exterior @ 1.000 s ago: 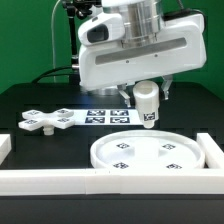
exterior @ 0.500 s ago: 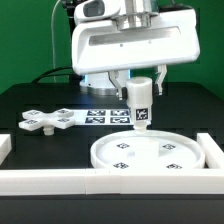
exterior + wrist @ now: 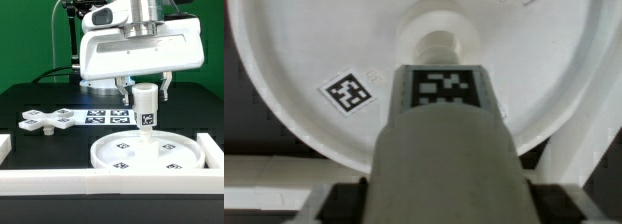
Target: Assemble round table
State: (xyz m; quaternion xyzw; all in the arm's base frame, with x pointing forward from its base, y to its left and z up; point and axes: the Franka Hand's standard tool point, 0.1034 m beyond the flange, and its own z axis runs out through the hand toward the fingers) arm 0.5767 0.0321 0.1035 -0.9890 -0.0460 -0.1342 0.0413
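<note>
The pincer (image 3: 146, 90) is clenched on the short cylindrical leg (image 3: 146, 110), holding it upright over the middle of the round disc (image 3: 104, 156); whether the two touch cannot be told. The cross-shaped base (image 3: 48, 121) lies apart on the worktop (image 3: 40, 150).

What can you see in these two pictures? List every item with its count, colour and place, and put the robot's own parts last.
round disc: one, white, rimmed, tagged, on the table by the front rail.
leg: one, white, upright in the gripper over the disc.
cross-shaped base: one, white, on the table toward the exterior view's left.
marker board: one, white, flat behind the disc.
border rails: white, along the front and sides.
table: one, black.
gripper: one, white-bodied, shut on the leg.
</note>
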